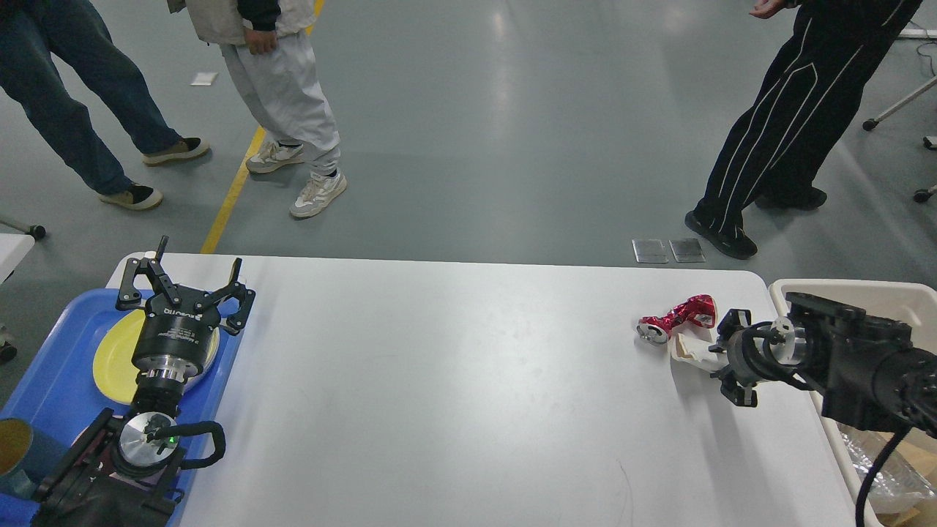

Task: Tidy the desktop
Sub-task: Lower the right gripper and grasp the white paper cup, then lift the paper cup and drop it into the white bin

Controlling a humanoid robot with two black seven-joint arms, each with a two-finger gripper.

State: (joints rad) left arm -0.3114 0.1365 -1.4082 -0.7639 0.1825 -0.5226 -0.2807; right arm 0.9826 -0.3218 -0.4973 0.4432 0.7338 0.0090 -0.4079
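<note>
Desktop clearing: my right gripper pinches the crushed paper cup near the right edge, bound for the bin; my left gripper hovers spread.

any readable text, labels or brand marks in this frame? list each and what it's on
Left gripper body: a white brand mark and a small printed label below it, both too small and blurred to read.
Crushed red can: white print, unreadable.
White paper cup, blue tray, beige bin, desktop: no text visible.
</note>
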